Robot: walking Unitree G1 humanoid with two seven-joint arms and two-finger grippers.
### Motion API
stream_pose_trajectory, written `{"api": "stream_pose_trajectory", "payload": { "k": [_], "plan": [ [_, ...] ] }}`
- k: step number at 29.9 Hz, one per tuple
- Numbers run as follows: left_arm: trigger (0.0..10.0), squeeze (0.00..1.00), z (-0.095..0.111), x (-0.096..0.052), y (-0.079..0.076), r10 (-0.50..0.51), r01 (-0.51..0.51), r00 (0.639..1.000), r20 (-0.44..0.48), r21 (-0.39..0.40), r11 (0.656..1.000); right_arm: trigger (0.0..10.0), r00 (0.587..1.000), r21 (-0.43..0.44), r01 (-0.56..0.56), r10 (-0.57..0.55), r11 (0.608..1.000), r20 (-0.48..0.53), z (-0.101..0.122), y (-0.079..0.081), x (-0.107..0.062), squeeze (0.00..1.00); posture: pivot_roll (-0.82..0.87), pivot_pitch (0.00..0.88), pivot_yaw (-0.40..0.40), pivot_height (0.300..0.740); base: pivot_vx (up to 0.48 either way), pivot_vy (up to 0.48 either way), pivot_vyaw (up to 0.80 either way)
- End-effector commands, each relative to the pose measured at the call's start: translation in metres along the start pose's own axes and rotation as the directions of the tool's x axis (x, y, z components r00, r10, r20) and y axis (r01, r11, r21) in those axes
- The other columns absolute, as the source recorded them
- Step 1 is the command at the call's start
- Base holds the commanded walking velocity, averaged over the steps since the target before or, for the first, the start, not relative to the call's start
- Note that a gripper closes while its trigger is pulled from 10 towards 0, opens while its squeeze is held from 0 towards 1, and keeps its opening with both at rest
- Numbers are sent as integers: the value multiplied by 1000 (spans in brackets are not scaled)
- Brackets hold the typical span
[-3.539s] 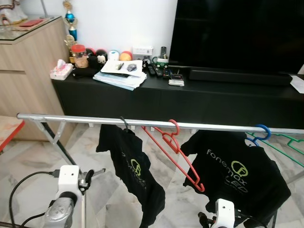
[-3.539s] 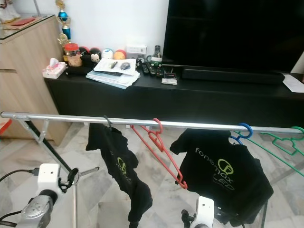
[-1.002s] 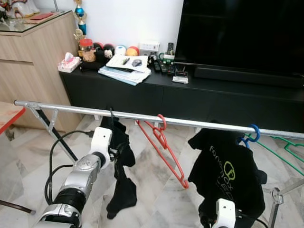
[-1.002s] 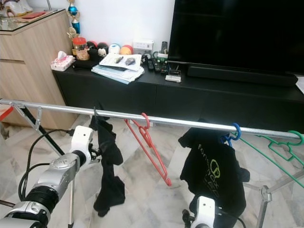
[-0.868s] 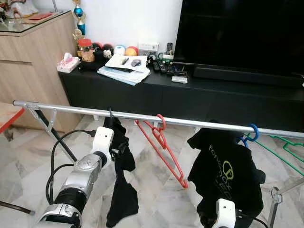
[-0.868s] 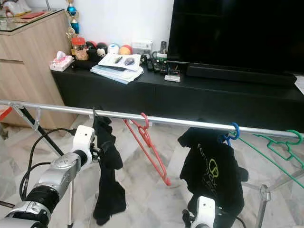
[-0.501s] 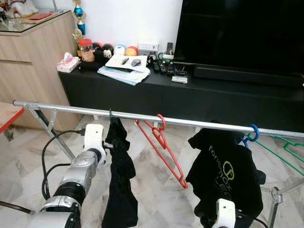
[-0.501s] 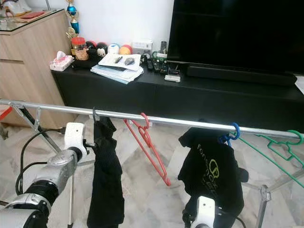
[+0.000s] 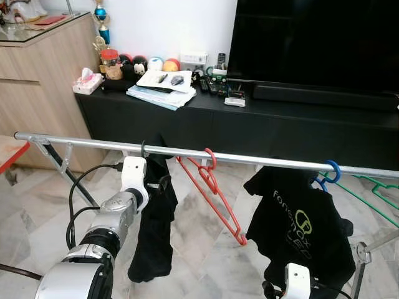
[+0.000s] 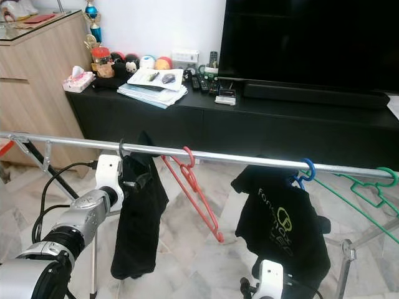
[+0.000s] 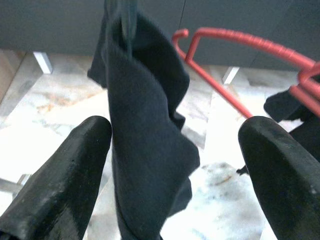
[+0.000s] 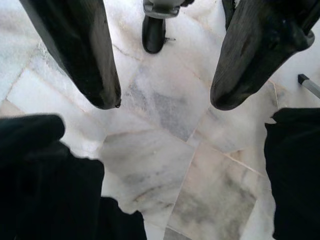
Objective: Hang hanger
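A black shirt (image 9: 156, 230) hangs on a dark hanger whose hook (image 9: 143, 150) sits over the silver rail (image 9: 93, 143). My left gripper (image 9: 161, 184) is raised right beside the shirt's upper part. In the left wrist view its fingers (image 11: 65, 170) stand wide apart with the shirt's cloth (image 11: 145, 150) between them, and the gripper is open. Further right along the rail hang an empty red hanger (image 9: 215, 193) and a black shirt with a logo (image 9: 302, 230). My right gripper (image 12: 165, 60) hangs low and open over the marble floor.
A blue hanger hook (image 9: 331, 171) and a green hanger (image 9: 374, 193) sit at the rail's right end. Behind the rail stands a black TV console (image 9: 249, 124) with the television (image 9: 312, 43). A wooden cabinet (image 9: 37, 81) is at the left. The rack's legs (image 9: 68, 177) slant down.
My left arm drew back to the left half a second ago and has returned to the shirt. The shirt has swung and turned on its hook.
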State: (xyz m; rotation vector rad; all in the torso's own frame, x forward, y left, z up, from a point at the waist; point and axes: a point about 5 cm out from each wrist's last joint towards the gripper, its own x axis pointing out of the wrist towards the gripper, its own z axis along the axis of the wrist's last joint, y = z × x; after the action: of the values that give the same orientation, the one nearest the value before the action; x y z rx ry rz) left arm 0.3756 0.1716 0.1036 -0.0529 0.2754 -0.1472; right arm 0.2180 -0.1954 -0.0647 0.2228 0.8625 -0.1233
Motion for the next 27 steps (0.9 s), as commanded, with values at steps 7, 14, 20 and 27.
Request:
{"api": "stream_pose_trajectory", "payload": {
  "k": [7, 14, 20, 27],
  "plan": [
    [10000, 0, -2, -1, 9, 97, -96, 995, -14, 76, 992, 10000, 1000, -15, 14, -14, 1000, -17, -9, -10, -3, 0, 63, 128, -42, 740, 0, 0, 0],
    [10000, 0, 0, 1, 5, 67, -67, 998, -4, 81, 994, 10000, 999, -31, 20, -21, 999, -28, -15, -18, -6, 0, 44, 162, -49, 740, 0, 0, 0],
    [10000, 0, 1, 1, 3, 50, -50, 999, 3, 105, 993, 10000, 999, -38, 21, -23, 999, -36, -20, -23, -8, 0, 32, 185, -53, 740, 0, 0, 0],
    [0, 0, 9, 1, 8, 83, -87, 996, 36, 115, 990, 10000, 999, -62, 15, -18, 998, -46, -28, -35, -13, 0, 5, 230, -66, 740, 0, 0, 0]
  ]
}}
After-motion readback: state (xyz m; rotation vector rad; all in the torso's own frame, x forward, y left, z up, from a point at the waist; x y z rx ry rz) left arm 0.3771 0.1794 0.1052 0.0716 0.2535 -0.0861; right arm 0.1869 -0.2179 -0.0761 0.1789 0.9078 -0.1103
